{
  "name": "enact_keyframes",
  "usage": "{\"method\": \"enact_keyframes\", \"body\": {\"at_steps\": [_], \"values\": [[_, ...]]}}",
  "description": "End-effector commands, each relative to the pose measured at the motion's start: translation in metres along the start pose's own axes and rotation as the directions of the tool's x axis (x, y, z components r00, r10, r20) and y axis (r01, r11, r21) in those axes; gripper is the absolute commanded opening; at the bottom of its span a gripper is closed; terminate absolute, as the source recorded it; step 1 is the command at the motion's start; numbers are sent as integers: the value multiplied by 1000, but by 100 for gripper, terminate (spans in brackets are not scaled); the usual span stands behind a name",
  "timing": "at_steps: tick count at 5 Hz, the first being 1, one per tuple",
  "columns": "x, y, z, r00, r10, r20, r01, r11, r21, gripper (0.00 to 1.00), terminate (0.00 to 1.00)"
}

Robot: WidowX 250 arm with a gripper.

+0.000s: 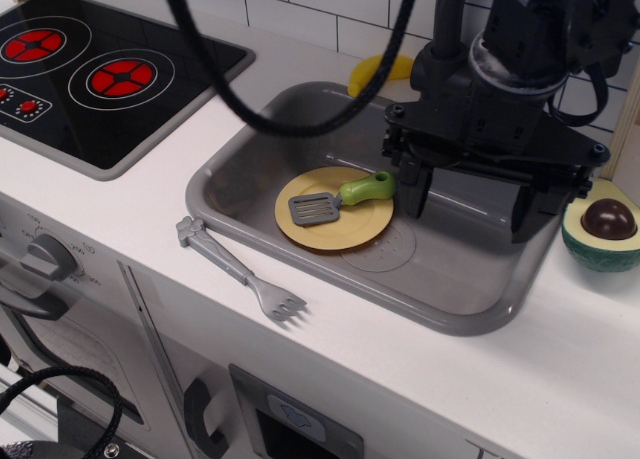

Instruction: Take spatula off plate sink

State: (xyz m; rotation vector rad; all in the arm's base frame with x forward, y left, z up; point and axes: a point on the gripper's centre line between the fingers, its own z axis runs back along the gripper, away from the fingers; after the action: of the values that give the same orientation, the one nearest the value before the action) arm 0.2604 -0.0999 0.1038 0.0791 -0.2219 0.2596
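Note:
The spatula [340,200] has a lime-green handle and a grey slotted blade. It lies across the mustard-yellow plate [345,233], blade to the left, handle end reaching past the plate's upper right rim. The plate sits on the floor of the grey sink [460,314], left of the circular drain mark. My black gripper [470,204] hangs over the sink, just right of the spatula's handle. Its jaws are wide apart and hold nothing. The left finger [411,191] is close beside the handle tip.
A grey toy fork [243,271] lies on the white counter in front of the sink. A black stovetop [95,74] is at the left. A toy avocado half [603,231] sits right of the sink. A bright yellow curved piece [375,71] lies behind the sink.

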Motion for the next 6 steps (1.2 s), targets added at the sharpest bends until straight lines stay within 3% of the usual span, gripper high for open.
{"method": "enact_keyframes", "body": {"at_steps": [1, 2, 3, 5, 6], "values": [[0, 0, 0, 1000, 0, 0, 0, 1000, 0, 100, 0], [10, 20, -16, 986, -164, 22, 164, 986, -24, 100, 0], [31, 44, -29, 941, -337, 40, 338, 941, -18, 100, 0], [72, 68, -60, 804, -592, 59, 594, 804, -29, 100, 0], [87, 70, -73, 762, -643, 79, 645, 765, 7, 100, 0]]}}
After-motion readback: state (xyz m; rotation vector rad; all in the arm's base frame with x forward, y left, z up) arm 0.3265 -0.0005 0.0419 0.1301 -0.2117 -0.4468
